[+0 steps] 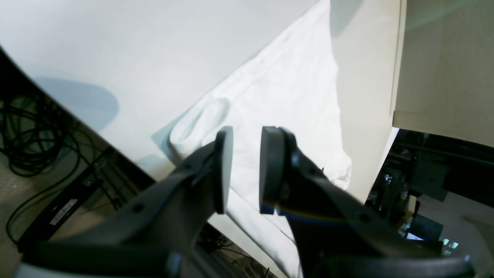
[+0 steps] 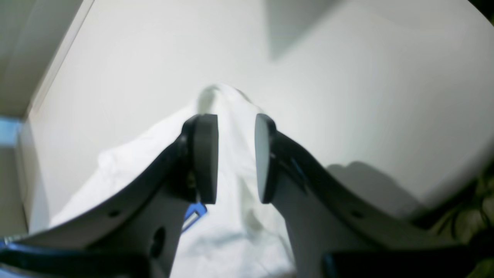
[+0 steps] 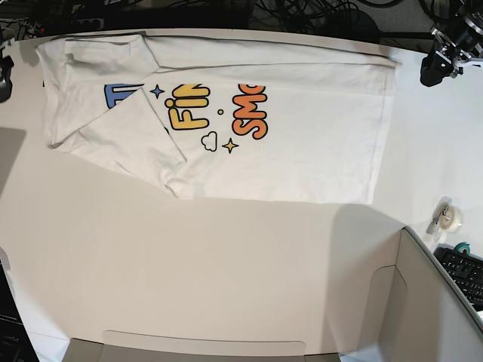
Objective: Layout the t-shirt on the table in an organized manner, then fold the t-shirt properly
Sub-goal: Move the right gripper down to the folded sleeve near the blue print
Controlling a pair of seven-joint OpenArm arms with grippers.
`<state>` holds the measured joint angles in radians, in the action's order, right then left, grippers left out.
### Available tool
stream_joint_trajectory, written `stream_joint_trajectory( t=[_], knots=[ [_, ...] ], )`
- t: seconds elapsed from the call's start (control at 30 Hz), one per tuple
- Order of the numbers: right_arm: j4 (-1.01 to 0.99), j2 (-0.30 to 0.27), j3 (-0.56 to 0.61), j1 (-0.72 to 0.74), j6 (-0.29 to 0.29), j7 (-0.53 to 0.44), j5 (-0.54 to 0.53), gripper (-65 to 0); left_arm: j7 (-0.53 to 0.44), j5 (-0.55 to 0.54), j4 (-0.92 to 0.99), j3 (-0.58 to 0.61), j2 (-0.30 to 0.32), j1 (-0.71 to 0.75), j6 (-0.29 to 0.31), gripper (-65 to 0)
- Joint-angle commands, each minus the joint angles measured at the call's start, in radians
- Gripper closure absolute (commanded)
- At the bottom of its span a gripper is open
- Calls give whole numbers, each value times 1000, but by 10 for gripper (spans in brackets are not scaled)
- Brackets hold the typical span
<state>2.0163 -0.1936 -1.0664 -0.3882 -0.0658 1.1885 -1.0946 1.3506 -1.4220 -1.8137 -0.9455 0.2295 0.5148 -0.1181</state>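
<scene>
Base view: I see the t-shirt spread across the table's upper half. Left gripper and right gripper jaws apart, empty above cloth.

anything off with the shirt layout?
Yes. The t-shirt lies print-up on the table, but a sleeve is flopped over the lettering, hiding part of it. Its far edge runs along the table's rim.
</scene>
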Motion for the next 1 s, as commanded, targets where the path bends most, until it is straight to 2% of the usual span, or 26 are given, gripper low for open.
stream_joint_trajectory(
  t=[0.0,0.23,0.3,0.37,0.5,0.57,0.63,0.7,0.77,0.87,0.97],
  knots=[
    [16,-31,53,11,-9,-8,-6,-162,25,-62,-16,-5,17,-6,-19,-132],
    [33,-131,493,104,-10,-8,202,-161,25,-59,-16,-5,14,-9,-19,-132],
    [37,-172,579,113,-10,-9,247,-161,20,-59,-14,-5,14,-9,-19,-132],
    [37,-212,628,113,-10,-12,270,-161,19,-59,-14,-5,14,-9,-19,-132],
    [37,-215,593,113,-10,-14,268,-161,17,-59,-13,-5,14,-12,-19,-132],
    [36,-178,536,113,-10,-15,262,-161,17,-58,-13,-4,14,-31,-19,-132],
    [30,-122,423,110,-10,-12,219,-161,17,-58,-13,-4,14,-35,-19,-132],
    [11,-33,292,110,-12,-9,140,-162,17,-58,-13,-4,14,-37,-19,-132],
    [-25,26,214,110,-12,-9,44,-162,17,-58,-13,-4,14,-37,-19,-132],
    [-90,76,200,130,-12,-14,-37,-162,17,-58,-13,18,12,-38,-19,-132],
    [-151,158,202,137,-12,-11,-68,-161,17,-58,-13,32,12,-38,-19,-132]
  ],
)
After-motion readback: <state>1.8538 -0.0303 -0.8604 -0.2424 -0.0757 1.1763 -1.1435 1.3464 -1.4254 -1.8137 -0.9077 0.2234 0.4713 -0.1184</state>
